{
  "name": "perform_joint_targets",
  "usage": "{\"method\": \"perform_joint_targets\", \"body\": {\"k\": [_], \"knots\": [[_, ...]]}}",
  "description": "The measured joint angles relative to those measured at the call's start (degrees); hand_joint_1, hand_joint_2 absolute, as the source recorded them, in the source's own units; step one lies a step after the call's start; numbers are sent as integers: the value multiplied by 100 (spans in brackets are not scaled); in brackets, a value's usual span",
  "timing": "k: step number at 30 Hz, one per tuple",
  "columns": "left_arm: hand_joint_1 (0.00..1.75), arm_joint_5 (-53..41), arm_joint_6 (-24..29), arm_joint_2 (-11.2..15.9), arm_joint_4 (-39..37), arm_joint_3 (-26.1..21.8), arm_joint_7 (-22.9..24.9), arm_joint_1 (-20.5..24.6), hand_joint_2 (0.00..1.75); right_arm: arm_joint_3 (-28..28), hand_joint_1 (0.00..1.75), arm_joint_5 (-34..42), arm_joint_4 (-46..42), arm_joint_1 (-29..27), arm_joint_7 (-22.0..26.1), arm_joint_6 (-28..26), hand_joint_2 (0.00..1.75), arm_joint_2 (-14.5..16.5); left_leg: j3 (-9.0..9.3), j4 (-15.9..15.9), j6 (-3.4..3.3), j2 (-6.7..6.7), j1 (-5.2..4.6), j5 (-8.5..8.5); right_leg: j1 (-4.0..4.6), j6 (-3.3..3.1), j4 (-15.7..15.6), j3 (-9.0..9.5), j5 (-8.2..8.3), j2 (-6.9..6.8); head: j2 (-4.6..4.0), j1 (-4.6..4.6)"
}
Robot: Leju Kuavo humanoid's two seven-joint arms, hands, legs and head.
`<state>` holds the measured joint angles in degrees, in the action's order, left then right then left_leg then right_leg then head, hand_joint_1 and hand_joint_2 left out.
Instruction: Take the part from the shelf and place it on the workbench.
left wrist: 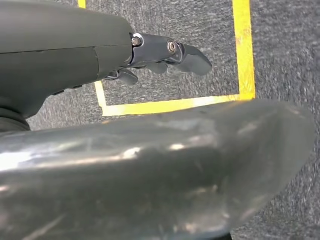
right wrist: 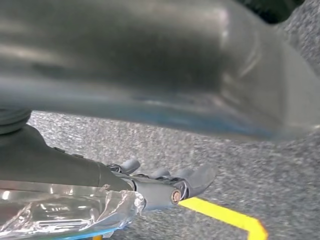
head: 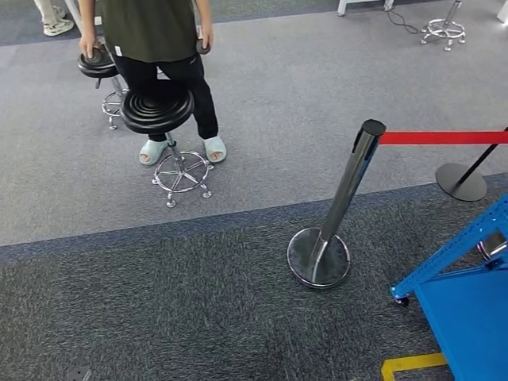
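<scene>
Carpet fills my head view: grey floor (head: 179, 302), a leaning shiny metal post (head: 344, 202) with a red belt (head: 443, 137) in the middle right, and a blue metal cart (head: 467, 309) at the lower right. A person (head: 155, 48) stands by black round stools (head: 157, 109) at the upper left. My left hand (left wrist: 166, 52) hangs with fingers held straight out, holding nothing. My right hand (right wrist: 170, 185) holds nothing either, with crinkly clear plastic lying along the outside of the hand and forearm.

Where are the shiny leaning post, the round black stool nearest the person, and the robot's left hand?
Leaning post (head: 350, 189): head view, on its chrome shaft.
Black stool (head: 157, 109): head view, on the ribbed seat top.
Left hand (left wrist: 166, 55): left wrist view, on the dark fingers above the carpet.
</scene>
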<state>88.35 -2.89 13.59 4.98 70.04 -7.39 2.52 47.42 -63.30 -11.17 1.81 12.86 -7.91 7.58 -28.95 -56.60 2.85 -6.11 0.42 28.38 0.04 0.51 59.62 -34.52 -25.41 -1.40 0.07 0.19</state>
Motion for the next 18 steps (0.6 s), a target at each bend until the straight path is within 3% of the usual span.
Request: {"method": "perform_joint_targets", "body": {"k": [1, 3, 5, 6, 7, 8, 10, 12, 14, 15, 16, 18], "knots": [[0, -5, -2, -3, 1, 1, 1, 6, 0, 2, 0, 1, 0, -1, -1, -4, 0, -1, -53, -113, 28, 126, 11, 90, -11, -33, -21, 0, 20, 63, 0, -6], [0, -39, -16, -1, 1, 20, 23, -7, 0, 7, 0, 3, 0, 19, -2, -13, 0, -2, -340, -698, 55, 435, 22, 416, -23, -77, -43, -4, 45, 196, 0, -21], [0, -72, -34, 2, 0, 65, 49, -39, 0, 11, 0, 12, 0, 35, -13, -12, 0, -1, -719, -1399, 58, 550, 20, 673, -20, -96, -44, -12, 52, 358, 0, -26], [0, -65, -30, 1, 0, 84, 50, -48, 0, 14, 0, 20, 0, 30, -26, -9, 0, 0, -820, -1539, 54, 569, 21, 654, -20, -96, -43, -11, 54, 445, 0, -27], [0, -45, -11, 0, 0, 95, 42, -50, 0, 19, 0, 31, 0, 20, -43, -7, 0, 1, -825, -1477, 49, 585, 25, 526, -22, -91, -43, -9, 57, 532, 0, -27], [0, -22, 14, 1, 0, 97, 30, -49, 0, 24, 0, 43, 0, 14, -56, -6, 0, 1, -727, -1216, 44, 623, 33, 318, -28, -82, -42, -5, 62, 615, 0, -26], [0, 14, 57, 1, 1, 97, 8, -43, 0, 32, 0, 67, 0, 19, -56, -19, 0, 1, -410, -482, 39, 878, 73, -56, -34, -42, -23, -21, 73, 783, 0, -26], [0, 28, 60, -3, 1, 97, 0, -38, 0, 49, 0, 85, 0, 27, -22, -50, 0, 2, -235, -73, 3, 1075, 90, -153, -36, 23, -14, -72, 92, 928, 0, -24], [0, 62, 37, -8, 1, 97, -5, -25, 0, 72, 0, 80, 0, -1, 0, -92, 0, 3, -221, -21, -79, 993, 72, -149, -54, 97, -40, -127, 122, 1037, 0, -20], [0, 85, 25, -9, 1, 97, -7, -15, 0, 80, 0, 69, 0, -23, 2, -115, 0, 3, -216, -8, -125, 927, 68, -161, -55, 122, -20, -150, 106, 967, 0, -18], [0, 107, 19, -10, 1, 97, -8, -11, 0, 85, 0, 55, 0, -36, 2, -137, 0, 3, -210, 5, -171, 857, 64, -174, -50, 142, 77, -204, 34, 810, 0, 0], [0, 139, 36, -13, 0, 96, -7, -33, 0, 90, 0, 25, 0, -18, 2, -171, 0, 7, -201, 18, -233, 695, 45, -180, -32, 165, 629, -451, -311, 386, 0, 32]]}}
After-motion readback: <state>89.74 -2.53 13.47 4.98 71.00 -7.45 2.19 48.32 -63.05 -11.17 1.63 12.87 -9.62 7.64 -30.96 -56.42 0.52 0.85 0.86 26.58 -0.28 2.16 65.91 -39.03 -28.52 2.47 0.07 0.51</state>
